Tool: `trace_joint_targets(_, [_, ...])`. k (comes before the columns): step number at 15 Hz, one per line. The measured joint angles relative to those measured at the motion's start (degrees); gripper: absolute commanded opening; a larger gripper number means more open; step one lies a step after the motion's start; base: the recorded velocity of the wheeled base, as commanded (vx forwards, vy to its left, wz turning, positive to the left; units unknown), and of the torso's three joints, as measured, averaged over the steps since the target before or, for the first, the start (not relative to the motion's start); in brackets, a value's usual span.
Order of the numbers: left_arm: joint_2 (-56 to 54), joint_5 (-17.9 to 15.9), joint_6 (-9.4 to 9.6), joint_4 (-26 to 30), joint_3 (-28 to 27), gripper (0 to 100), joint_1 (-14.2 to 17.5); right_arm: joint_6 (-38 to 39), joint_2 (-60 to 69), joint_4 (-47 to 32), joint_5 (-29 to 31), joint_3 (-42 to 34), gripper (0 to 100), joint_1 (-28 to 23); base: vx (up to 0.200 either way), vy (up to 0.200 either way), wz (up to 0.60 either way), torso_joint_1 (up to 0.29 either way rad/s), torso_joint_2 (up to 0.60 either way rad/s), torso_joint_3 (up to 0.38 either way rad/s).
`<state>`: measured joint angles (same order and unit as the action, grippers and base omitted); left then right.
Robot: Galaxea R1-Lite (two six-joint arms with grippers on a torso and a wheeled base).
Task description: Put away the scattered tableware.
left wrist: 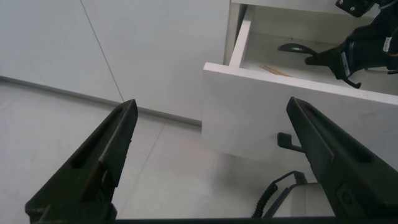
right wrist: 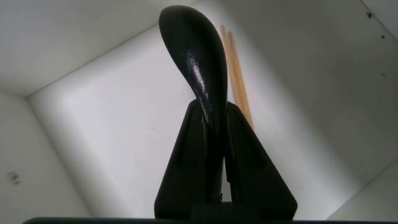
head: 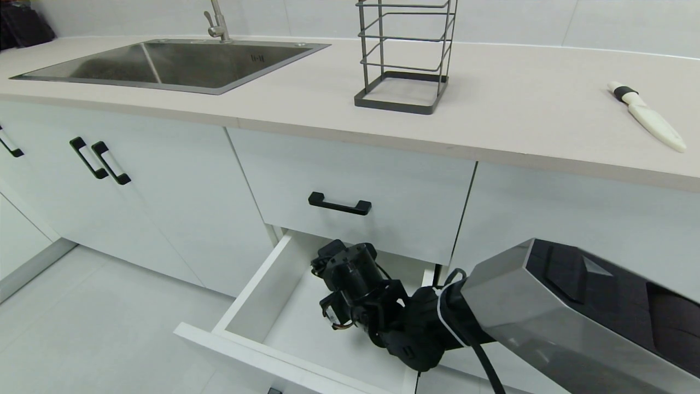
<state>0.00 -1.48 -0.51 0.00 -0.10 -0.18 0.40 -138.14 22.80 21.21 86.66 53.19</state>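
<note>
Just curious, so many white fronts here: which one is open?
The bottom drawer, pulled out under the shut drawer with the black handle; the right gripper holds a spoon inside it.

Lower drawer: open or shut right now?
Open. The lower drawer is pulled out beneath the shut upper drawer, its white floor exposed, and the right gripper holds a black spoon inside it.

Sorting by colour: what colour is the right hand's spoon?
Glossy black; the spoon shows best in the right wrist view.
</note>
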Motion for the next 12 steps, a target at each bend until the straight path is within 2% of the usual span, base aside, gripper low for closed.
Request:
trace_joint_targets(7, [0.00,-0.02,0.00,0.00,0.00,100,0.00,2.17,-2.79,-4.00,2.84,5.10,0,-0.33,0.000,0.000,0.00,0.000,0.00,0.000])
trace_joint_targets(12, [0.00,0.00,0.00,0.00,0.00,100,0.00,5.62,-5.72,-5.89,4.51,11.70,0,-1.04,0.000,0.000,0.00,0.000,0.00,0.000])
